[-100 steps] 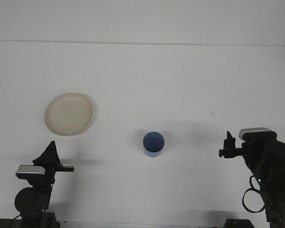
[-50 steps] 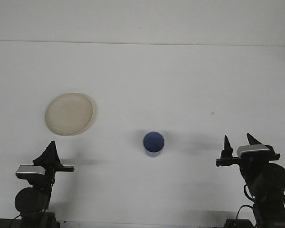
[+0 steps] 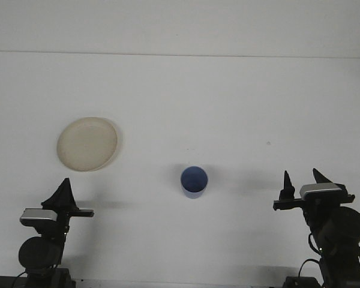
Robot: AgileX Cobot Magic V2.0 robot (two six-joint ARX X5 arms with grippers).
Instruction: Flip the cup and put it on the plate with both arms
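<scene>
front view: the white desk (image 3: 228,96) stretches out ahead of me, up to a pale wall at the top. a blue cup (image 3: 194,182) stands a little right of the middle, mouth up, so i look straight down into its dark blue inside. it casts a faint shadow and touches nothing. the plate (image 3: 87,143), round and cream-coloured, lies flat on the desk to the left and farther away than the cup, well apart from it, with nothing on it.

my left gripper (image 3: 65,193) sits low at the near left edge, below the plate and well to the left of the cup. its black fingers rise to a single point, pressed together, holding nothing. a grey camera block sits just under them on the wrist.

my right gripper (image 3: 302,182) sits low at the near right edge, well to the right of the cup and roughly level with it. its two black fingers stand up as separate spikes with a clear gap between them, spread apart and empty. the dark arm and a looped cable hang beneath it.
</scene>
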